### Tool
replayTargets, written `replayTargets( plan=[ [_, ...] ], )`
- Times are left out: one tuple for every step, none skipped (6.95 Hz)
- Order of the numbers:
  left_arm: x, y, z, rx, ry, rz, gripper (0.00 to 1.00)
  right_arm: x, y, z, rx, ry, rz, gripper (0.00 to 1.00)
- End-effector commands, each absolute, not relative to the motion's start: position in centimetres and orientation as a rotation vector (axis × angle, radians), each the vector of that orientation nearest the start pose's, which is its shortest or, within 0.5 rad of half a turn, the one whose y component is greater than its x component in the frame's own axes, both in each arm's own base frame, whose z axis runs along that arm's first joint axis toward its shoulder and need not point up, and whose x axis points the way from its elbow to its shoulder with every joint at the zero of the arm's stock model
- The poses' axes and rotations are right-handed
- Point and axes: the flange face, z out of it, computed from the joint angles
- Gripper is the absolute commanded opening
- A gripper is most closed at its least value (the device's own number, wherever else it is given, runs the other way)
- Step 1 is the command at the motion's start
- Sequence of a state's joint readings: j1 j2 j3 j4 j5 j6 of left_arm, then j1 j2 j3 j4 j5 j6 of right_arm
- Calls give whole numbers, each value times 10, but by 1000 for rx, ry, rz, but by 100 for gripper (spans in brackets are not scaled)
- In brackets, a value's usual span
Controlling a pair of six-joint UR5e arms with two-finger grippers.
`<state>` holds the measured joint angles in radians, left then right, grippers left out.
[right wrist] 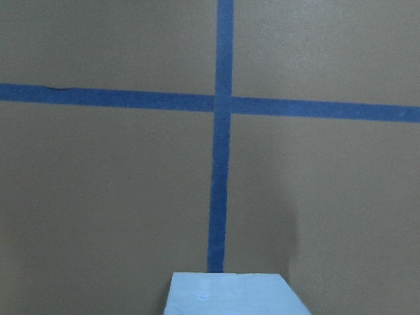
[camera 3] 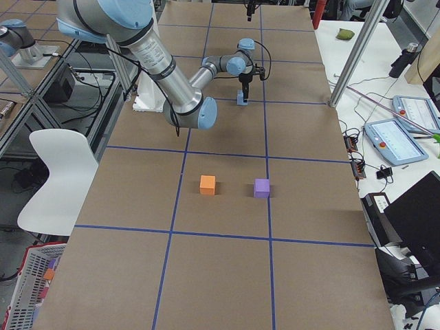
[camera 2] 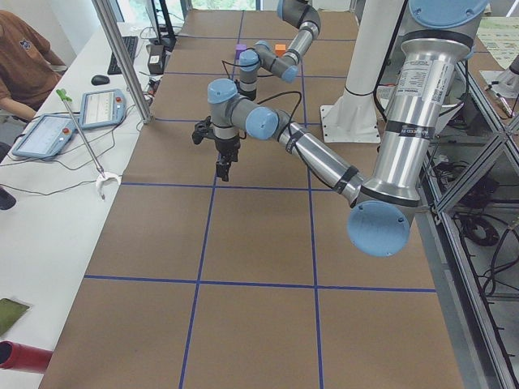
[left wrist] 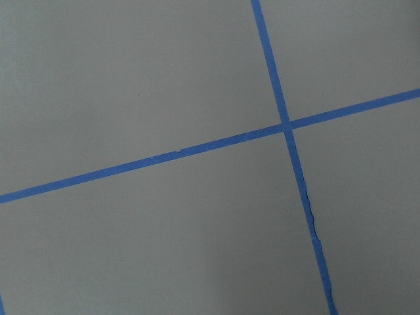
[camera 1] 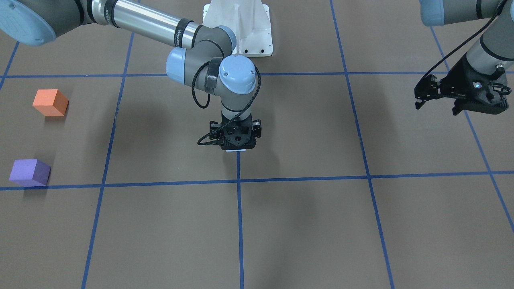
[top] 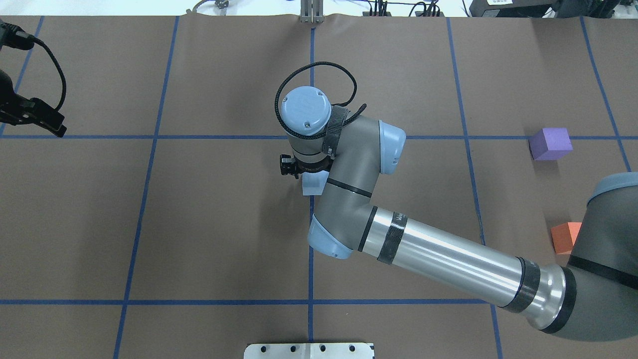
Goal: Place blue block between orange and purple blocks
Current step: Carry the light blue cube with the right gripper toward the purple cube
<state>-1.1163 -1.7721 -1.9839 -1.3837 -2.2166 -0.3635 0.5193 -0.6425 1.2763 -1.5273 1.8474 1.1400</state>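
Observation:
The pale blue block [top: 312, 184] lies near the table's middle on a blue tape line, and it also shows at the bottom of the right wrist view [right wrist: 230, 296]. My right gripper [camera 1: 235, 147] points straight down right over it; it is still open, not shut on the block. The orange block [camera 1: 50, 102] and the purple block [camera 1: 30, 171] sit apart at the table's far right side, with a gap between them. My left gripper [camera 1: 437, 107] hangs open and empty above the table's left side.
The brown table is marked by a grid of blue tape lines [camera 1: 239, 208]. The white robot base mount [camera 1: 241, 28] stands at the robot's edge. The right arm's long forearm [top: 448, 257] stretches over the table near the orange block [top: 565, 238].

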Motion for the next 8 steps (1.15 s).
replayTargets(
  plan=[
    [167,-508,385,123,748,225,100,-636,-486,198,65,-722,4,22],
    [167,-508,385,123,748,225,100,-634,-484,190,59,-734,3,0],
    [166,-509,384,124,747,222,100,-628,-479,180,42,-754,0,0],
    [166,-510,383,127,748,223,100,-599,-479,156,34,-728,23,0],
    [165,-510,382,129,749,222,100,-550,-479,142,27,-694,55,0],
    [160,-512,381,135,748,214,100,-479,-480,154,47,-690,79,0],
    [154,-513,382,151,746,237,100,-414,-482,194,82,-697,25,0],
    [133,-517,387,192,733,287,100,-359,-494,228,89,-700,-28,0]
  ],
)
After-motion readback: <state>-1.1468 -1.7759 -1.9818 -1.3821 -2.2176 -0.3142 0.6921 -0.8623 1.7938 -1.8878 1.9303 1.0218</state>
